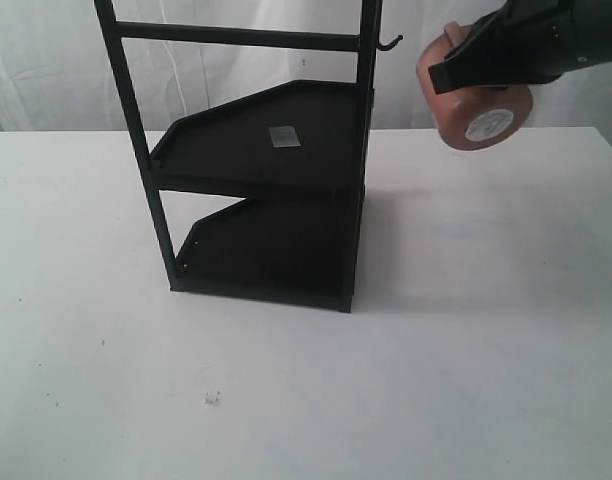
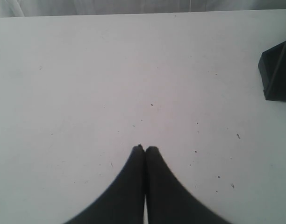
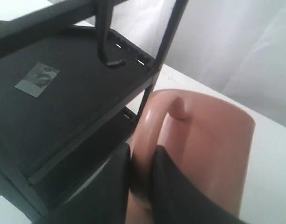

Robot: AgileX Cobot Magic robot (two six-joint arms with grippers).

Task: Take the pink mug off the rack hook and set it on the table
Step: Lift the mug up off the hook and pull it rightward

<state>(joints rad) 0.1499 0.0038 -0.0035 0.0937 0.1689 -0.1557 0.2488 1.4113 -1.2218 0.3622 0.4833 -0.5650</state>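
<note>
The white table (image 1: pixel 486 380) fills most of the exterior view, with a few dark specks scattered on it; on it, toward the far edge and roughly midway between the left and right edges, stands the black two-shelf rack (image 1: pixel 286 150), both shelves bare except for a small grey patch (image 1: pixel 284 136) on the upper one. The pink mug (image 1: pixel 481 115) hangs in the air over the far right part of the table, beside the rack's right post and lying on its side, base turned toward the near edge; it touches neither table nor rack. The right gripper (image 3: pixel 142 151) carries it, its jaws closed narrowly on the mug's handle. The left gripper (image 2: pixel 145 149) hovers over bare table with a corner of the rack near, its jaws pressed together with nothing between them. The rack hook (image 1: pixel 390 43) juts from the top of the right post, apart from the mug; a round white sticker (image 1: pixel 489 123) sits on the mug's base.
</note>
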